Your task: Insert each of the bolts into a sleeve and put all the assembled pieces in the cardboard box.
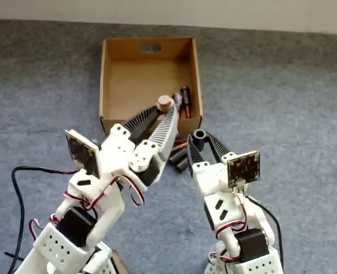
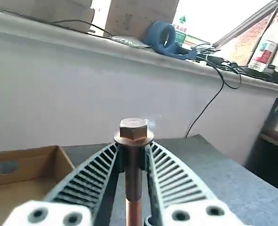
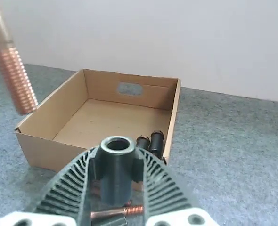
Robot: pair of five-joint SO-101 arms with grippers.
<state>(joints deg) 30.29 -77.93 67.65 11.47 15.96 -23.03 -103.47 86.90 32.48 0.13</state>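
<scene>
Left hand (image 2: 134,153) clamps a bolt (image 1: 165,103) over the front wall of the box (image 1: 107,85), my right hand (image 3: 116,162) grips a sleeve (image 1: 199,136) just outside it, unjoined; two pieces (image 3: 150,141) lie inside, loose parts (image 1: 180,160) waiting outside that wall.

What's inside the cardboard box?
Two dark pieces lie together by one side wall of the cardboard box; the floor otherwise looks bare. In the high view, the left pincer covers the near edge.
</scene>
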